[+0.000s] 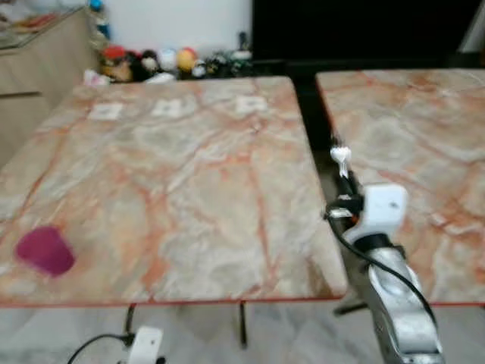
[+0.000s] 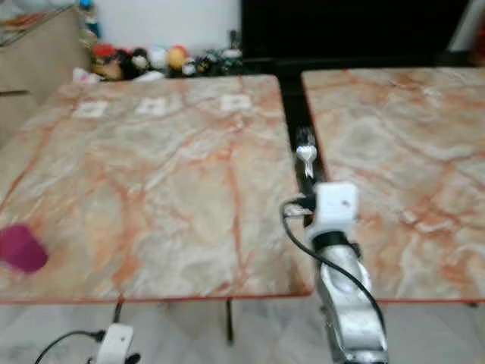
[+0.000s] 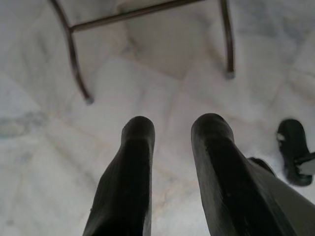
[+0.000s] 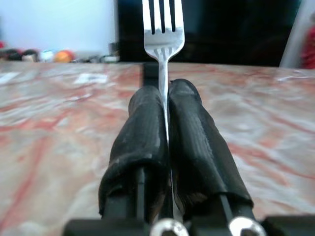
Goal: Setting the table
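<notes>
Fork, silver metal with its tines pointing forward [image 4: 163, 29], is pinched by its handle between the two black fingers [image 4: 140, 132] of the right gripper [image 4: 165, 98], pressed together on it so it juts straight out past the tips. That grip keeps the tines level and leading, which looks suited to laying it flat. From the head camera, the right gripper hovers over the dark gap between the two marbled, orange-veined tables [image 1: 189, 182], fork [image 1: 340, 158] aimed away from the robot. I'd judge this a carry, the placing not yet done. On the left table's near corner sits a magenta rounded cup [image 1: 45, 250], well apart from the fork. Three pale squares [image 1: 170, 108] lie in a row near the far edge; what they are, too blurred to tell. The left gripper [image 3: 172, 142] hangs low over the grey floor, its fingers apart, holding nothing, idle.
</notes>
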{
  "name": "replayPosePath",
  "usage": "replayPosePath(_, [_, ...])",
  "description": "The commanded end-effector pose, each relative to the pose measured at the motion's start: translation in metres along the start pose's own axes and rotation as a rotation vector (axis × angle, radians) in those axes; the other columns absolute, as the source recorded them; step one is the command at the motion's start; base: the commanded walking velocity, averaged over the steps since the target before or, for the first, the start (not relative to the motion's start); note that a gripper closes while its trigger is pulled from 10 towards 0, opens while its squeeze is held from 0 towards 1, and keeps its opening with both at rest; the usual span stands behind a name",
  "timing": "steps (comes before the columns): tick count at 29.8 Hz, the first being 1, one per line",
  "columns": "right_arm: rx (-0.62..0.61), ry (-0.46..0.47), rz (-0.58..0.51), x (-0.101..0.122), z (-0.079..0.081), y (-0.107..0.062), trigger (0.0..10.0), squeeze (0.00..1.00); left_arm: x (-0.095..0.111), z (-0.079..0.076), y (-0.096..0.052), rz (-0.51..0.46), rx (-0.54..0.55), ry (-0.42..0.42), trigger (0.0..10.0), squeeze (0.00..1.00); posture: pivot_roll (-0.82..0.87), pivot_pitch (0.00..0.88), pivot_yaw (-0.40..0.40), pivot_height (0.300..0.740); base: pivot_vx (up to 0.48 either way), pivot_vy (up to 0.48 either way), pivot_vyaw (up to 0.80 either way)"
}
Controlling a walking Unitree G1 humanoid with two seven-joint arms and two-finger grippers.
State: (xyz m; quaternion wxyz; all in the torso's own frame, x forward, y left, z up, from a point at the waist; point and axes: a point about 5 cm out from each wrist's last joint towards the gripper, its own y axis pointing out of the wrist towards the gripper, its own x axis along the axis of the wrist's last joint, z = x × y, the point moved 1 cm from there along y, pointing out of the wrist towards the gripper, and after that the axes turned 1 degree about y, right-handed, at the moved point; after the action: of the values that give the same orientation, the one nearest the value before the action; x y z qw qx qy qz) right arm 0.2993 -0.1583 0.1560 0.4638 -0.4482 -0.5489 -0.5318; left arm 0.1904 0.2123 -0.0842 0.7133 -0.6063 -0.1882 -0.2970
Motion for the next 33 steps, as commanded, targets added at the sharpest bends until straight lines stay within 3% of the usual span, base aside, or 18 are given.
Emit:
replayPosePath(1, [0.029, 0.000, -0.036, 0.008, 0.008, 0.005, 10.0, 0.00, -0.009, 0.003, -0.002, 0.030, 0.005, 0.013, 10.0, 0.00, -0.14, 0.030, 0.045, 0.740, 0.000, -0.446, 0.00])
replayPosePath(13, [0.036, 0.013, -0.051, 0.013, 0.012, 0.010, 10.0, 0.00, -0.006, 0.004, -0.001, 0.026, 0.005, 0.020, 10.0, 0.00, -0.14, 0.066, 0.052, 0.740, 0.000, -0.447, 0.00])
replayPosePath(20, [0.017, -0.046, -0.058, 0.015, 0.007, 0.012, 10.0, 0.00, -0.004, 0.004, -0.001, 0.023, 0.001, 0.020, 10.0, 0.00, -0.15, 0.088, 0.057, 0.740, 0.000, -0.436, 0.00])
replayPosePath(24, [0.005, -0.038, -0.062, 0.017, 0.005, 0.014, 10.0, 0.00, -0.004, 0.004, -0.001, 0.024, 0.000, 0.018, 10.0, 0.00, -0.15, 0.095, 0.057, 0.740, 0.000, -0.432, 0.60])
replayPosePath(33, [-0.055, 0.006, -0.073, 0.019, 0.000, 0.017, 10.0, 0.00, -0.004, 0.006, -0.001, 0.023, 0.004, 0.020, 10.0, 0.00, -0.15, 0.109, 0.067, 0.740, 0.000, -0.431, 0.00])
